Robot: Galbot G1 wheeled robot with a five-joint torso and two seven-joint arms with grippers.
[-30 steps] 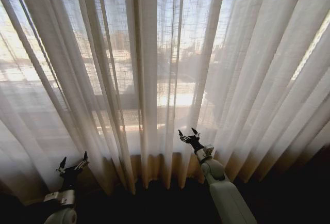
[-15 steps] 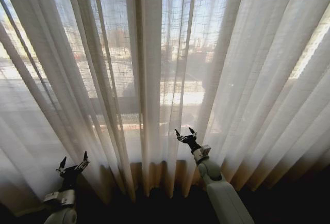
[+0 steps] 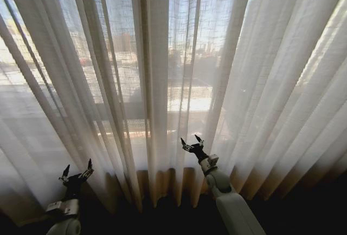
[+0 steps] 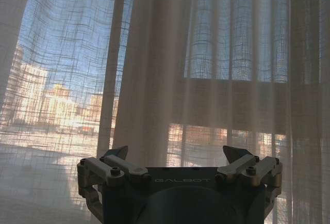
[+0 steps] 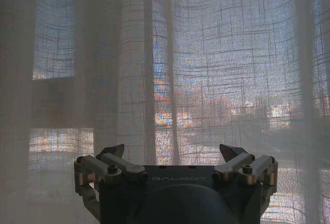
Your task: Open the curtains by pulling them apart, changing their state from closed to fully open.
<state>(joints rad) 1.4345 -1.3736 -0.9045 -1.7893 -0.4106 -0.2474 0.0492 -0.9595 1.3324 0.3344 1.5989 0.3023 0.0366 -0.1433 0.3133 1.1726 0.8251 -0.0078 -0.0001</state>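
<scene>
While the sheer curtains (image 3: 162,72) hang closed across the whole window, pleats unbroken from side to side, your right tool (image 3: 191,142) has crept up and leftward over the last second, toward the centre folds. Its fingers are spread wide and hold nothing; in the right wrist view the tool (image 5: 175,154) faces the mesh with no fabric between the tips. Your left tool (image 3: 76,169) sits low at the left as it was, equally wide and empty, also fronting cloth (image 4: 154,79). I judge you are closing on a first grasp; no parting has begun.
</scene>
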